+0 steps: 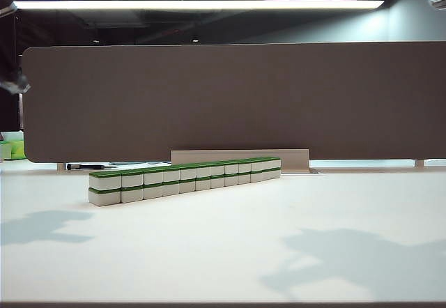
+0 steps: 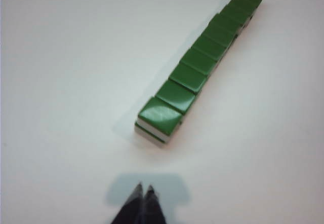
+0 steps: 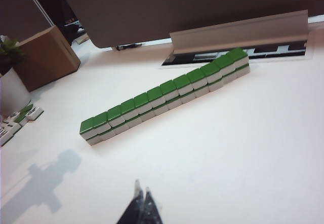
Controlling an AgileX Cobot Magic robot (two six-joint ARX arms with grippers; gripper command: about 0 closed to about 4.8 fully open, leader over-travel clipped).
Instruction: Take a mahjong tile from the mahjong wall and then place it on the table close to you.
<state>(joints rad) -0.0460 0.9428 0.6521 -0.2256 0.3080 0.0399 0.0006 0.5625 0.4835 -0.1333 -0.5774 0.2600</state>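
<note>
Exterior view: we see the mahjong wall intact, two tiers high, green tops up, toward the far edge of the table, its long axis running from the near-left end obliquely away to the right toward the brown partition board. Only bits of the grippers show here, at the picture's edges, and two arm shadows on the table.

Left wrist view: the left gripper hangs above bare table just short of the wall's near end, fingertips pressed together, holding nothing.

Right wrist view: the right gripper hovers over open table, well apart from the wall. Its tips also look closed and empty.

We judge the step in hand to be the approach; no tile is taken yet. Next, whichever arm picks must spread its fingers, line them across the short side of an upper end tile, and descend without nudging neighbours.
</note>
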